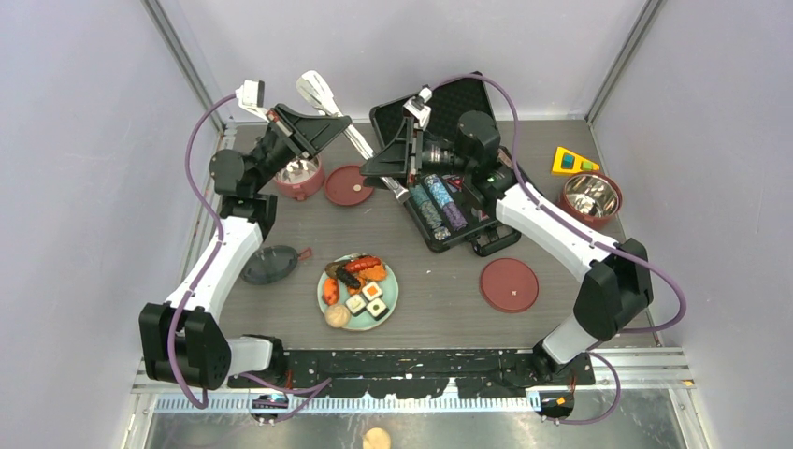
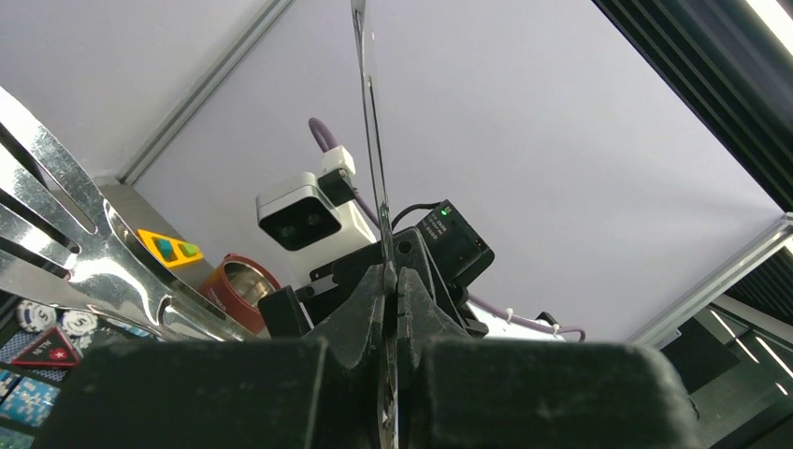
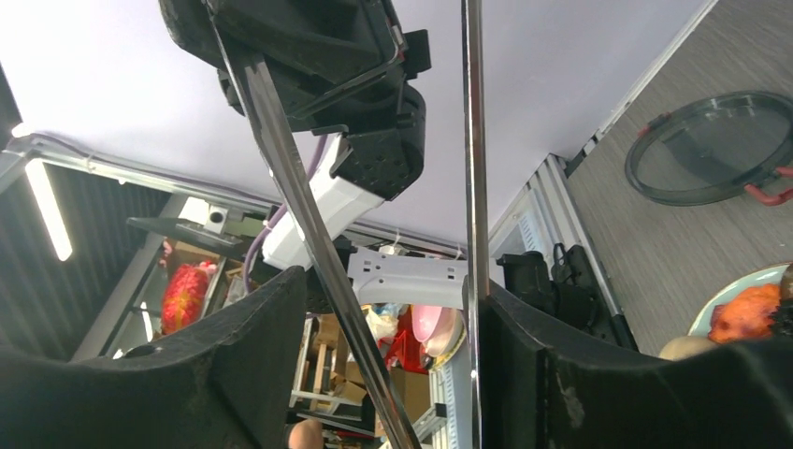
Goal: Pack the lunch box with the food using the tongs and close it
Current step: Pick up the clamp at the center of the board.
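The silver tongs (image 1: pixel 351 136) hang slanted above the table's back, flared ends up and to the left. My left gripper (image 1: pixel 333 124) is shut on one thin arm of the tongs (image 2: pixel 370 140). My right gripper (image 1: pixel 385 168) stands open around both arms of the tongs (image 3: pixel 475 187); one arm lies against its right finger (image 3: pixel 524 355). The lunch box is in parts: one maroon tier (image 1: pixel 299 176) under the left gripper, another tier (image 1: pixel 590 196) at the right, two red lids (image 1: pixel 349 184) (image 1: pixel 509 284), and a dark lid (image 1: pixel 271 264). The food (image 1: pixel 355 281) sits on the green plate (image 1: pixel 391 297).
An open black case of poker chips (image 1: pixel 439 201) lies under the right arm. A yellow wedge with coloured blocks (image 1: pixel 572 161) is at the back right. The cage's posts and walls enclose the table on the left, back and right.
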{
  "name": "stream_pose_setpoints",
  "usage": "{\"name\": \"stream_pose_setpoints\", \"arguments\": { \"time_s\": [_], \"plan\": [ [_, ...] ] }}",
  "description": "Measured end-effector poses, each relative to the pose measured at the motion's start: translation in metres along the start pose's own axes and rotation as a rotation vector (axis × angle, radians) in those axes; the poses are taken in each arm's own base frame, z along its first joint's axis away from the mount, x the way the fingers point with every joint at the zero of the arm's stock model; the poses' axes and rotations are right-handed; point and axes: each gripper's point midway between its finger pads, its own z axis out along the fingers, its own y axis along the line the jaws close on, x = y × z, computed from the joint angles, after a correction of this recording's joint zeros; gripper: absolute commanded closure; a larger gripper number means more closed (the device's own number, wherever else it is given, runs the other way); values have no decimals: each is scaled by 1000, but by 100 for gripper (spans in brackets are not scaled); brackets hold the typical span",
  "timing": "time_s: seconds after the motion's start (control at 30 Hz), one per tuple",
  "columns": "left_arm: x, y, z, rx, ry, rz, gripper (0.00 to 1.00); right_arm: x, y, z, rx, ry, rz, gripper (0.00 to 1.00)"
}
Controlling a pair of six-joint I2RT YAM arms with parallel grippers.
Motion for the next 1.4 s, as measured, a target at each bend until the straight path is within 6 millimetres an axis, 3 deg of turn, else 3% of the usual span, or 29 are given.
{"name": "stream_pose_setpoints", "arguments": {
  "time_s": [0.6, 1.2, 1.4],
  "plan": [
    [10, 19, 4, -85, 5, -71, 100, -1, -14, 2, 80, 27, -16, 41],
    [18, 17, 4, -87, 13, -89, 100, -8, -13, 7, 95, 38, -53, 45],
    [21, 19, 4, -95, 23, -89, 100, -7, -25, 5, 146, 38, -73, 40]
  ]
}}
